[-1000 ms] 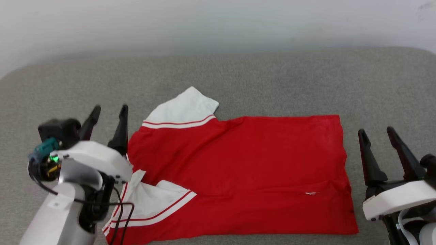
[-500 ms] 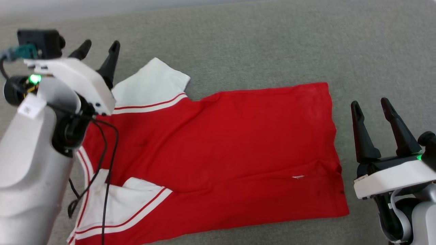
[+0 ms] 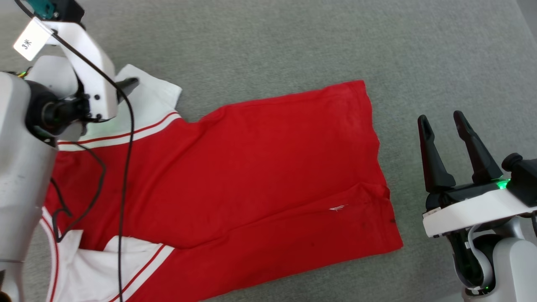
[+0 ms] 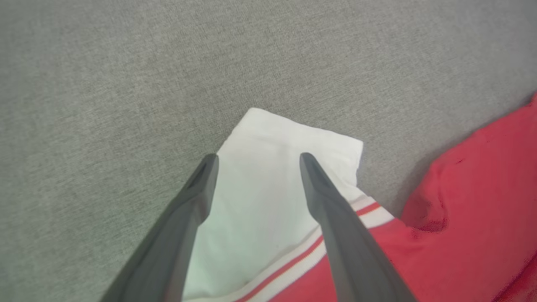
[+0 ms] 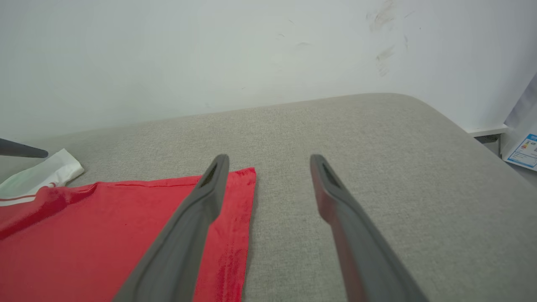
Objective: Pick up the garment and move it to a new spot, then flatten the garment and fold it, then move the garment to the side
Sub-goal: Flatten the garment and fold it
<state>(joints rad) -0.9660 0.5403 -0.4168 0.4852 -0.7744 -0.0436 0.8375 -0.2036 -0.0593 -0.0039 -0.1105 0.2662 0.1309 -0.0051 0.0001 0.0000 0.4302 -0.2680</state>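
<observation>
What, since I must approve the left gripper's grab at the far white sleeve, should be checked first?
1. Is the left gripper open: ok, fingers apart.
2. Is it aimed at the far sleeve: ok, its tips frame the white cloth in the left wrist view.
3. Contact with that sleeve: cannot tell.
4. Is the right gripper open and empty, beside the hem: ok.
5. Is the garment flat: not ok, the near sleeve is rumpled and there is a crease near the hem.
6. Is the left arm's cable off the garment: cannot tell; it hangs in front of it in the head view.
</observation>
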